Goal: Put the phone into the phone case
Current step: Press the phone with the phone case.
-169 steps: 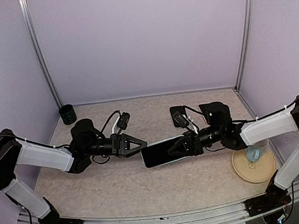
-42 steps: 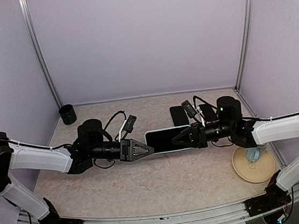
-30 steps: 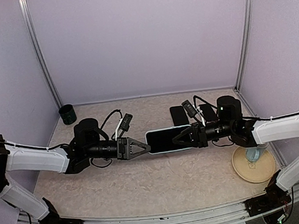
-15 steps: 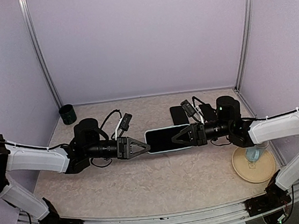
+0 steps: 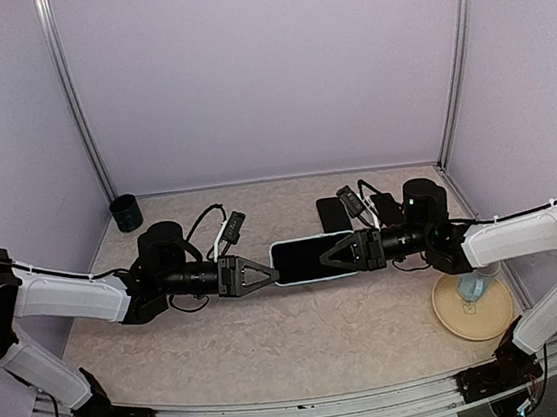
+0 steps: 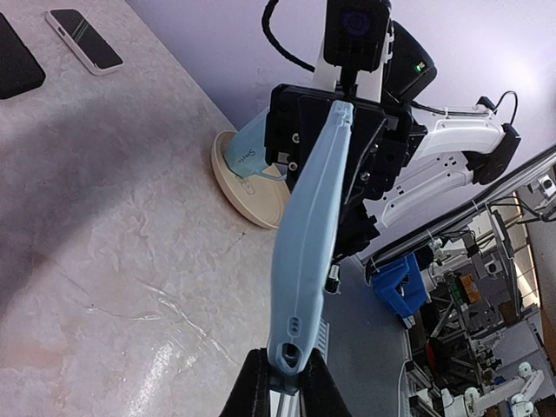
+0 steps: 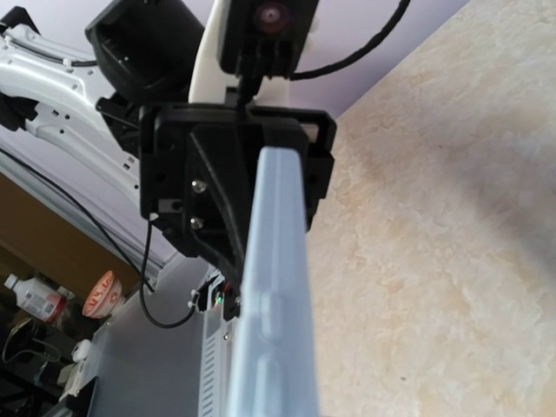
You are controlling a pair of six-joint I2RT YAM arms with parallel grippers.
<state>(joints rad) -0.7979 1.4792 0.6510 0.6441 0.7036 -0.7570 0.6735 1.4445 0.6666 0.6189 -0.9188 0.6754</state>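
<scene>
Seating step, judged: left end effector [image 5: 272,271] and right end effector [image 5: 325,256] each clamped shut on 1 end of phone case [image 5: 314,277]; next: squeeze evenly, no twist.

We look from above and behind the arm bases, down and forward over the whole table [image 5: 275,355], with the phone case [image 5: 310,259] small at mid-frame. On the left wrist we sit close at the case's left end, sighting along its pale blue edge to the right gripper [image 6: 341,130] at the far end and the dish [image 6: 248,187] beyond it. On the right wrist we sit even closer at the case's right end, facing the opposite way toward the left gripper [image 7: 280,165]. All three views share the case.
</scene>
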